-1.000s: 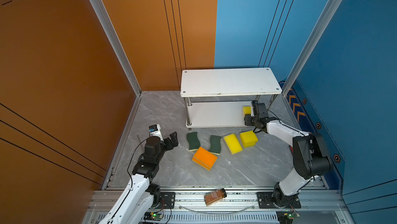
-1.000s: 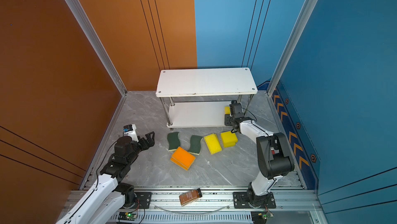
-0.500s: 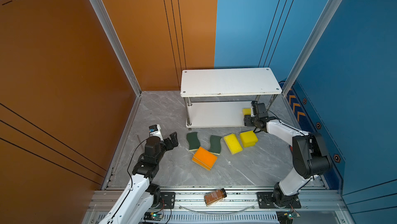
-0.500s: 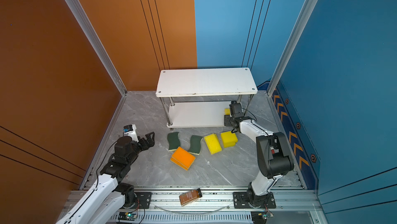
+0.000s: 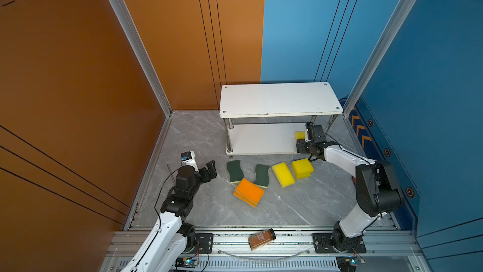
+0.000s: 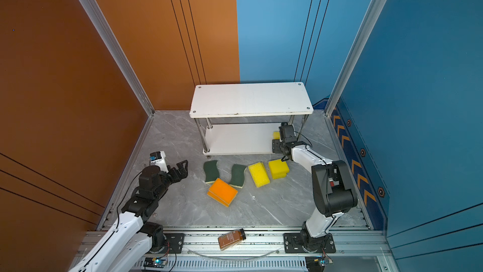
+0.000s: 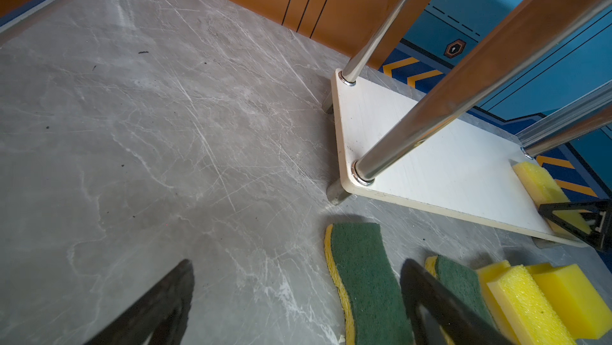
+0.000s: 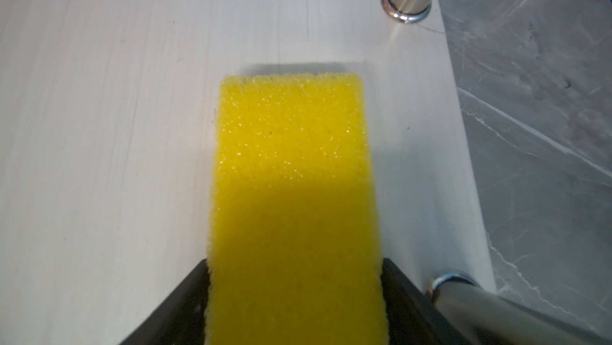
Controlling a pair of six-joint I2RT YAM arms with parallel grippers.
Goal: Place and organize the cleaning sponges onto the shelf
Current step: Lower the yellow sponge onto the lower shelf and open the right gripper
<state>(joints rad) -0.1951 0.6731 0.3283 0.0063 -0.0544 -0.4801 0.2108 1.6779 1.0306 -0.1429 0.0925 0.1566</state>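
My left gripper [image 5: 211,170] hangs low over the floor, jaws spread wide with nothing between them; just ahead of its fingertips lies a wavy green sponge [image 5: 234,171], with a second green sponge [image 5: 262,175] beyond it and an orange stack [image 5: 248,192] touching both; further out sit a loose yellow sponge [image 5: 283,178] and a yellow stack [image 5: 302,168], the latter close under my right arm; my right gripper [image 8: 294,262] reaches onto the lower board of the shelf [image 5: 279,99], its fingers flanking a shelved yellow sponge [image 8: 291,161] lying flat near the end posts; whether they pinch it I cannot tell.
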